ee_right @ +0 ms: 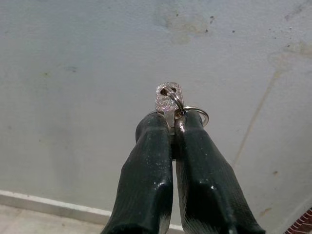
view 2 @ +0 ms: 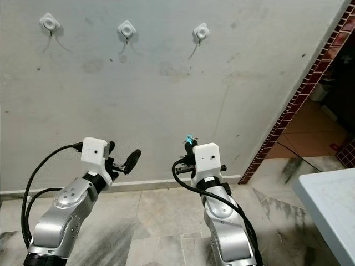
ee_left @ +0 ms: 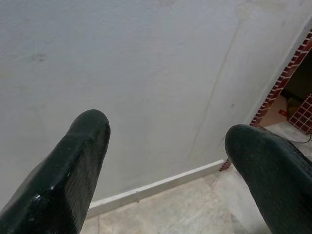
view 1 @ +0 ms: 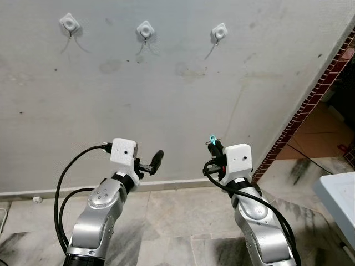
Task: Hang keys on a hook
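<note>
Three white hooks sit in a row high on the grey wall: a left hook, a middle hook and a right hook. My right gripper is raised in front of the wall, well below the right hook, and is shut on the keys: a silver key head with metal rings sticks out past the fingertips, and a small turquoise tag shows on top. My left gripper is held up at about the same height to the left, open with nothing between its fingers.
A white skirting strip runs along the foot of the wall above the marble floor. A red brick edge borders an opening on the right. The corner of a white table stands at the near right.
</note>
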Tool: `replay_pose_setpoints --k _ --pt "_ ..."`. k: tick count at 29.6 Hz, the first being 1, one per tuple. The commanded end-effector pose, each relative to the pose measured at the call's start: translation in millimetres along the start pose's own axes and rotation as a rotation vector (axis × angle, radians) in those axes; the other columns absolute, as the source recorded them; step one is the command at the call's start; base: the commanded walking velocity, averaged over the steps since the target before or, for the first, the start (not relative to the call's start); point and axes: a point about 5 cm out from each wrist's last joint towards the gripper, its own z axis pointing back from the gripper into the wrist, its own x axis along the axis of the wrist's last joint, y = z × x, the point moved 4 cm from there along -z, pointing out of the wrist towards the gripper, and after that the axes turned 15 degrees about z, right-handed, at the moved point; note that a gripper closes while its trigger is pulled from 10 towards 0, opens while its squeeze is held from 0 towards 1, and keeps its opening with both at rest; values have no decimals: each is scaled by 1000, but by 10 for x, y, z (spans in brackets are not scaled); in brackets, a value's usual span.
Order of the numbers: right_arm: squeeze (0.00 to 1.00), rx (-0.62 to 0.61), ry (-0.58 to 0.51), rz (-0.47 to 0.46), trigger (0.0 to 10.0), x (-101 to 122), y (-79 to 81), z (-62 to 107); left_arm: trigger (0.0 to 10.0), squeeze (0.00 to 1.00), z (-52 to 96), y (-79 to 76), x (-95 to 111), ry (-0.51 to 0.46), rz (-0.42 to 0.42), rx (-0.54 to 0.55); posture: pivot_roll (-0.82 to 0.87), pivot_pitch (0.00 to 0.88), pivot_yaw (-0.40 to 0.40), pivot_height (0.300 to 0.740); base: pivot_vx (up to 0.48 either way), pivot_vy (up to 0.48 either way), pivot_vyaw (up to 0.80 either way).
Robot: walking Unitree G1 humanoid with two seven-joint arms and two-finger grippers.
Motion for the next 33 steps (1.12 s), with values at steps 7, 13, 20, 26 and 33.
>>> replay_pose_setpoints --k 7,13,20,26,33 --pt "0 -41 -31 18 10000 57 -99 -2 10000 0 -14 -81 41 -19 -1 -43 127 12 -66 740 398 0 0" --pt "0 -42 -42 27 10000 79 -110 -12 10000 0 -13 -88 35 -18 2 -47 129 9 -67 740 450 0 0" --pt "0 -40 -48 32 10000 85 -101 -9 10000 0 -10 -98 28 -14 4 -55 127 6 -66 740 451 0 0" --pt "0 -41 -51 33 10000 89 -100 -11 10000 0 -13 -97 27 -13 6 -56 126 8 -66 740 448 0 0" --pt "0 -44 -50 33 10000 82 -105 -5 10000 0 -13 -95 28 -13 5 -51 128 12 -66 740 446 0 0"
